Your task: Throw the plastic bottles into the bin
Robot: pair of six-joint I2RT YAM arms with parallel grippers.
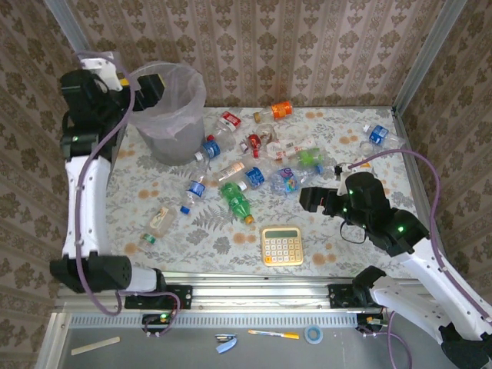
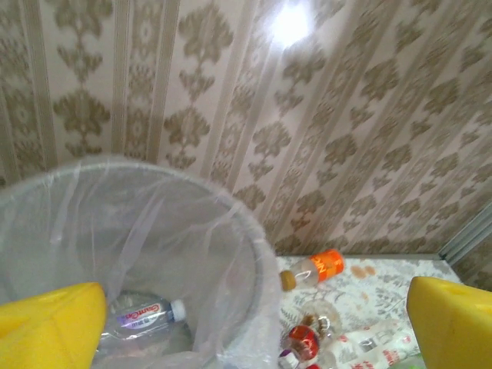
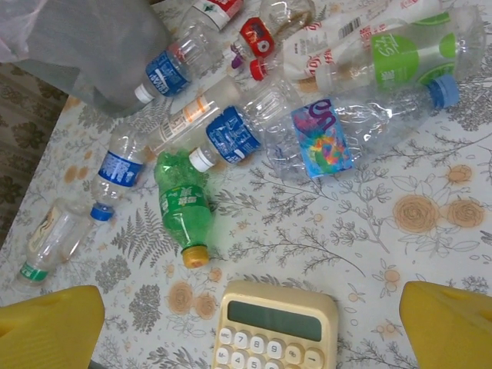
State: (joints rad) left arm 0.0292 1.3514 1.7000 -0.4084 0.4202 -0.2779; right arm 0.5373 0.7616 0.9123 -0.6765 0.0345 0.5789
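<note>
Bottles [image 1: 288, 178] of clear plastic lie strewn across the middle of the flowered table [image 1: 338, 238]. Most are crushed, and they form a loose band from the foot of the bin [image 1: 165, 115] toward the right. My left gripper [image 1: 150, 83] hangs over the bin's rim at the far left corner, its yellow fingers [image 2: 50, 323] spread wide with nothing between them. From that wrist I look down into the whitish bag [image 2: 192, 231] lining the bin, where one pale-labelled bottle [image 2: 142, 317] lies at the bottom. Just outside the bin, an orange-labelled bottle [image 2: 319, 269] rests near the table's far edge.

My right gripper [image 3: 246, 330] is likewise wide open and empty, poised above the near right part of the table, close to the yellow calculator [image 3: 273, 330]. Beyond it lie a green bottle [image 3: 184, 211] with an orange cap, a multicoloured-label bottle [image 3: 323, 138], and several blue-labelled ones. One blue-labelled bottle [image 1: 377, 134] lies apart at the far right, and a small bottle [image 1: 159, 221] sits alone toward the near left.
</note>
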